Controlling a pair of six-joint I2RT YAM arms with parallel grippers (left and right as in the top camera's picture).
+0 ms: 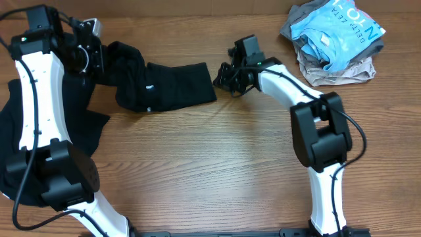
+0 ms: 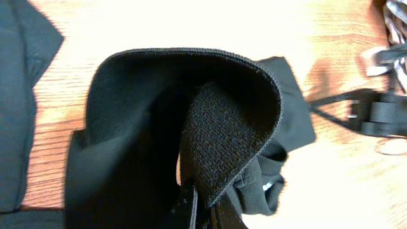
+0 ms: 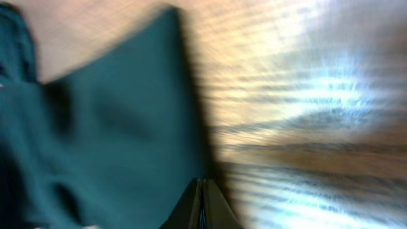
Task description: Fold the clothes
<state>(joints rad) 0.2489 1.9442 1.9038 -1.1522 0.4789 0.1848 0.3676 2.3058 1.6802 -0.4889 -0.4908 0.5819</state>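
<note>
A black shirt (image 1: 172,85) lies stretched across the wooden table between my two grippers, with a small white label showing on it. My left gripper (image 1: 99,58) is shut on its bunched left end. In the left wrist view a thick fold of the shirt (image 2: 159,114) rises out of the jaws (image 2: 203,205). My right gripper (image 1: 220,76) is at the shirt's right edge. In the blurred right wrist view its fingers (image 3: 202,181) are pressed together at the edge of the dark cloth (image 3: 108,127).
More black clothing (image 1: 20,131) lies heaped at the left edge under my left arm. A pile with a light blue printed garment (image 1: 339,29) on a beige one (image 1: 335,71) sits at the back right. My right arm (image 2: 381,114) shows in the left wrist view.
</note>
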